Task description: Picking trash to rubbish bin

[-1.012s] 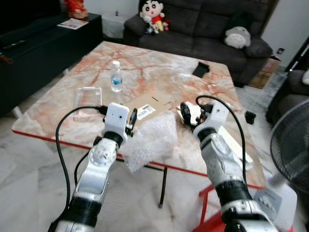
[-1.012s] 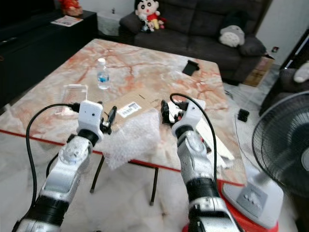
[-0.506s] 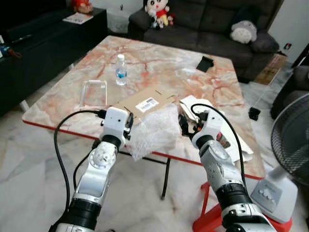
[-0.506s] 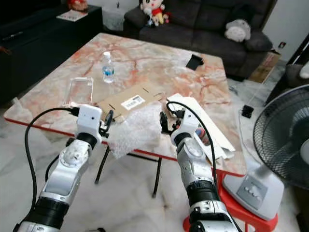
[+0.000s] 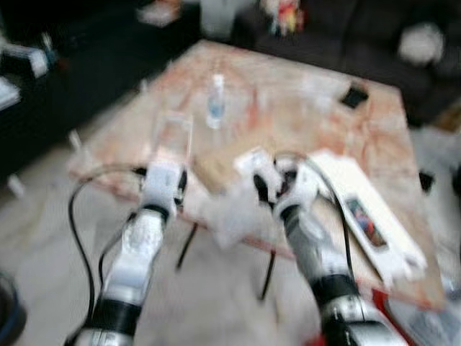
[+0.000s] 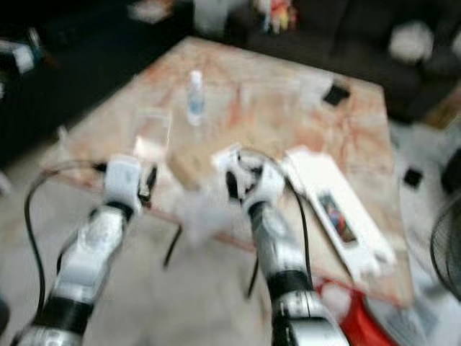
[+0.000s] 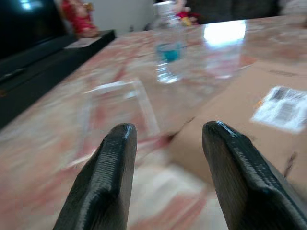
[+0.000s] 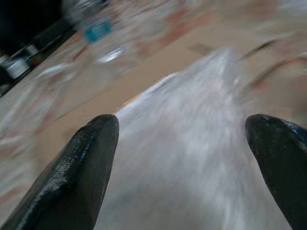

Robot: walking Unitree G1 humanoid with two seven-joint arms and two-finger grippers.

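Two silver arms reach up from the lower edge of the blurred head views toward the near rim of a marbled pink tabletop (image 5: 302,108). The left gripper (image 7: 165,177) sits at centre left of the head views; in its wrist view the two black fingers (image 7: 108,177) stand spread apart with nothing between them, hanging above the tabletop's edge. Beyond those fingers lies a flat brown cardboard sheet (image 7: 249,110) bearing a white label (image 7: 283,108), and next to it a clear plastic tray (image 7: 120,103) lying flat; whether the tray holds anything I cannot tell. Farther back stands a small water bottle (image 7: 169,48), upright, with a blue label.

The right gripper (image 8: 187,158) is at the centre of the head views. Its fingers (image 8: 76,167) are spread wide, and the crumpled sheet of bubble wrap (image 8: 192,143) lies between them and just ahead; whether either finger touches it is lost in the blur. In the head views the bubble wrap (image 5: 234,209) hangs over the near rim of the tabletop, between the two grippers.

At the right of the tabletop lies a long white carton (image 5: 367,220) with a coloured picture on it. A small dark object (image 5: 355,95) rests near the far right corner.
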